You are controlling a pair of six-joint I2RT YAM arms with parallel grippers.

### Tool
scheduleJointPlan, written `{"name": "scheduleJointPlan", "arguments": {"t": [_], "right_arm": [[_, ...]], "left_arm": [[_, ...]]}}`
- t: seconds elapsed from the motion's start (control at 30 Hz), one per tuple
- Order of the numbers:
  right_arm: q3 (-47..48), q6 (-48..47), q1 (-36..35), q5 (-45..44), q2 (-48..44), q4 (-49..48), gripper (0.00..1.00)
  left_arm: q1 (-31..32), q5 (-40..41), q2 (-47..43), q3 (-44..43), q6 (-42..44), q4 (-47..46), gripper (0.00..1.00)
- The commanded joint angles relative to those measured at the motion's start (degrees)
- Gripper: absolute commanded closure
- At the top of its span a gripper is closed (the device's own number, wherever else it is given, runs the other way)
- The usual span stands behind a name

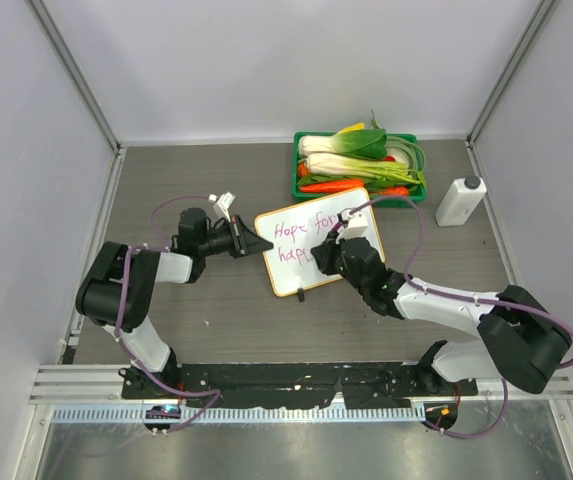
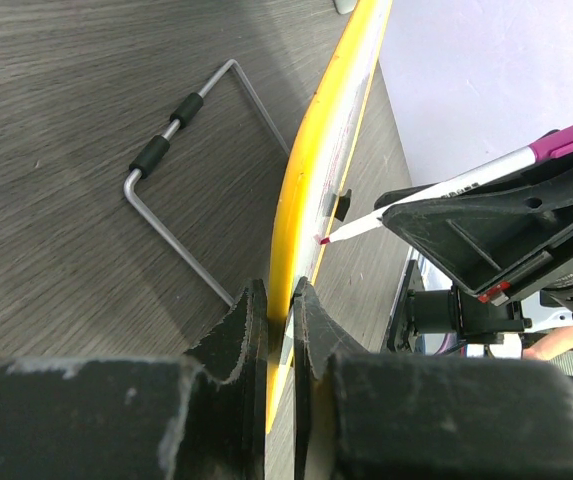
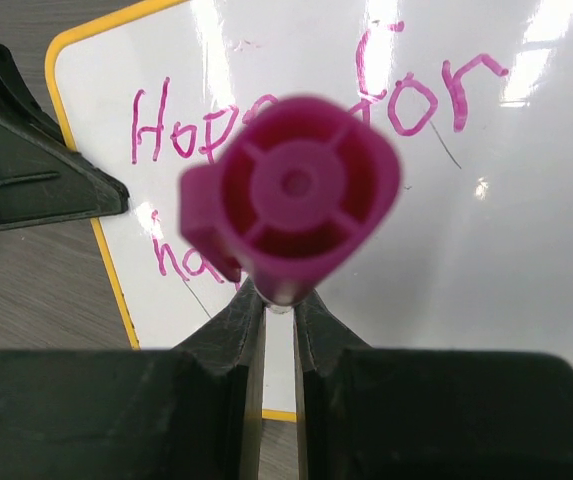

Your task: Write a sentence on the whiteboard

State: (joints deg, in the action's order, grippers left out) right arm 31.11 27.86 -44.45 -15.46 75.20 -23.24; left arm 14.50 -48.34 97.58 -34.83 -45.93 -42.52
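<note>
The whiteboard (image 1: 288,275) with an orange rim sits at the table's middle. The sentence (image 1: 303,226) on it is pink; I can read "Hope for" on the first line and "hap" below. My left gripper (image 1: 256,245) is shut on the board's left edge; the left wrist view shows its jaws (image 2: 278,300) clamping the yellow rim (image 2: 306,170). My right gripper (image 1: 333,252) is shut on a pink marker (image 3: 291,190), whose tip (image 2: 324,240) touches the board on the second line. In the right wrist view the marker's end hides part of the writing (image 3: 161,130).
A green tray (image 1: 301,185) of vegetables stands just behind the board. A white bottle (image 1: 460,200) stands at the right. A wire stand (image 2: 181,110) with black sleeves juts from the board's back over the table. Grey walls close the sides and back.
</note>
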Motion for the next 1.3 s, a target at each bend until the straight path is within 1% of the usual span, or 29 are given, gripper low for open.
{"name": "scheduleJointPlan", "arguments": {"t": [0.0, 0.2, 0.5, 0.8, 0.93, 1.27], "right_arm": [[-1.1, 0.4, 0.0, 0.6, -1.7, 1.0, 0.99], [-0.4, 0.7, 0.1, 0.4, -2.9, 0.6, 0.99], [4.7, -0.4, 0.1, 0.2, -3.5, 0.1, 0.99], [10.0, -2.1, 0.1, -3.2, 2.7, 1.5, 0.98], [9.9, -2.4, 0.1, -3.5, 3.6, 2.0, 0.98], [7.2, -2.4, 0.1, -3.6, 2.5, 2.2, 0.98]], "left_arm": [[0.1, 6.2, 1.7, 1.0, 4.6, 9.1, 1.0], [0.2, 6.4, 1.6, 1.0, 4.7, 9.2, 1.0], [0.2, 6.3, 1.5, 1.0, 4.8, 9.3, 1.0], [0.3, 6.3, 1.4, 1.0, 4.8, 9.4, 1.0], [0.3, 6.3, 1.5, 1.0, 4.8, 9.4, 1.0], [0.2, 6.3, 1.4, 0.9, 4.8, 9.4, 1.0]]}}
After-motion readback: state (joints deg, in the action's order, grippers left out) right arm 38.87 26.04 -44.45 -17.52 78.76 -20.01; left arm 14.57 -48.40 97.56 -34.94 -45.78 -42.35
